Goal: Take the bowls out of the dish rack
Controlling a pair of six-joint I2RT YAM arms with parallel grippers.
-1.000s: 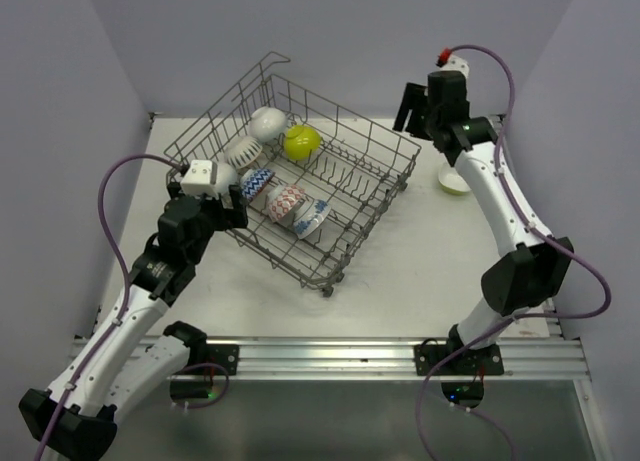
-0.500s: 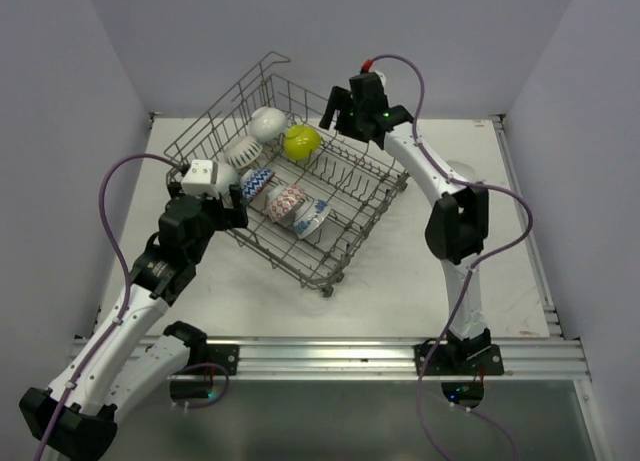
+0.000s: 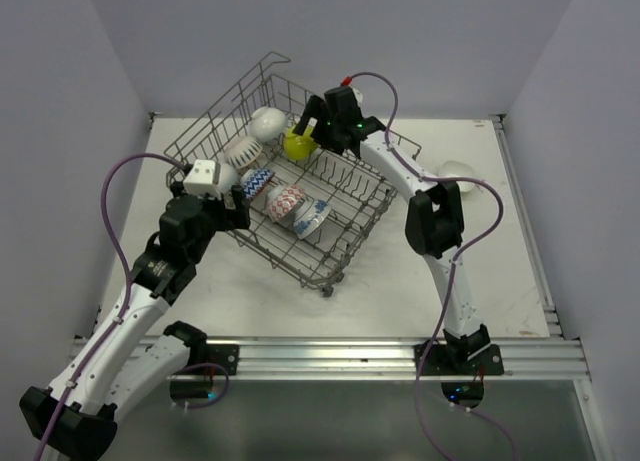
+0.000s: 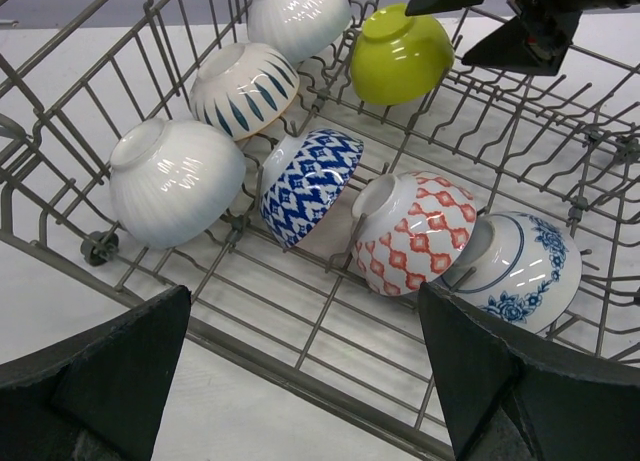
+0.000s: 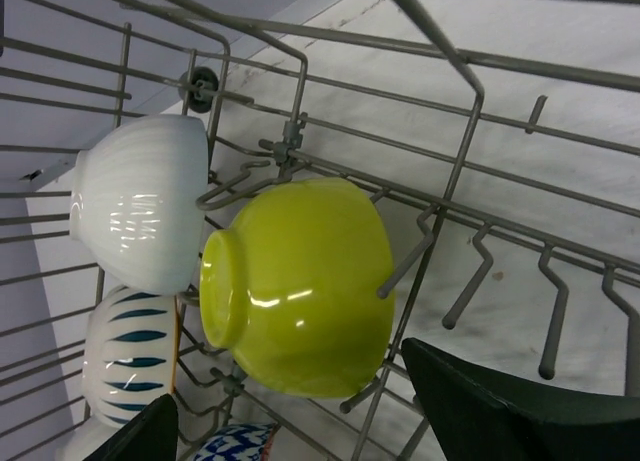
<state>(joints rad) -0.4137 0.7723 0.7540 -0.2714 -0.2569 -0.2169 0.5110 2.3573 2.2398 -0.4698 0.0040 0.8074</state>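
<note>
The grey wire dish rack [image 3: 372, 221] sits mid-table, turned at an angle. It holds a lime bowl [image 3: 299, 143], a white ribbed bowl [image 3: 267, 123], a blue-striped bowl [image 3: 243, 151], a blue-patterned bowl [image 3: 257, 184], a red-patterned bowl [image 3: 285, 202] and a blue floral bowl [image 3: 312, 217]. My right gripper [image 3: 307, 129] is open just above the lime bowl [image 5: 300, 291], its fingers either side of it without touching [image 5: 300, 426]. My left gripper [image 3: 232, 213] is open and empty over the rack's near-left edge [image 4: 300, 381]. A second white ribbed bowl [image 4: 175, 181] lies closest to it.
One more bowl [image 3: 458, 168] stands on the table to the right of the rack, partly behind the right arm's cable. The rack's tall wire back wall [image 3: 262, 76] rises behind the bowls. The right gripper also shows in the left wrist view [image 4: 485, 21].
My right arm has swung left from the bowl on the table's right side to over the rack, ending at the lime bowl. The left arm has not moved.
</note>
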